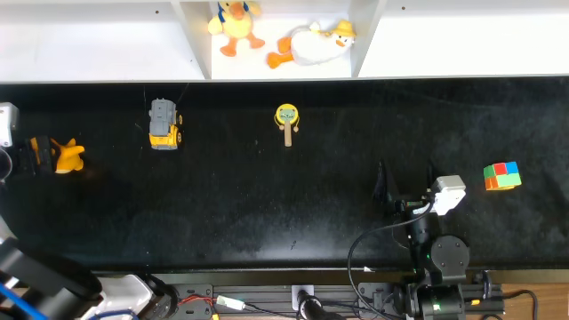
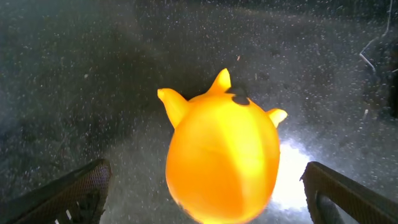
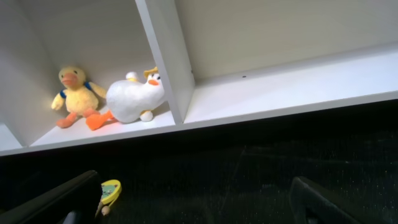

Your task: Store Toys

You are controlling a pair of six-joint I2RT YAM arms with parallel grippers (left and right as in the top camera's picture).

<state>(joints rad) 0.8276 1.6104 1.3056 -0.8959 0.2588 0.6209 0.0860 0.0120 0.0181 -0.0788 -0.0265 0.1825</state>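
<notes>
Left tool (image 2: 205, 169) sat open astride yellow toy figure (image 2: 221, 149) (smooth, likely light, slippery); its 2 flanks suited pinching. Right tool (image 3: 193, 180) also gaped.

A black, speckled tabletop (image 1: 267, 204) stretched across the scene, with loose cables (image 1: 222, 303) along its near edge and a strip of wooden floor (image 1: 533, 298) beyond one corner.
</notes>
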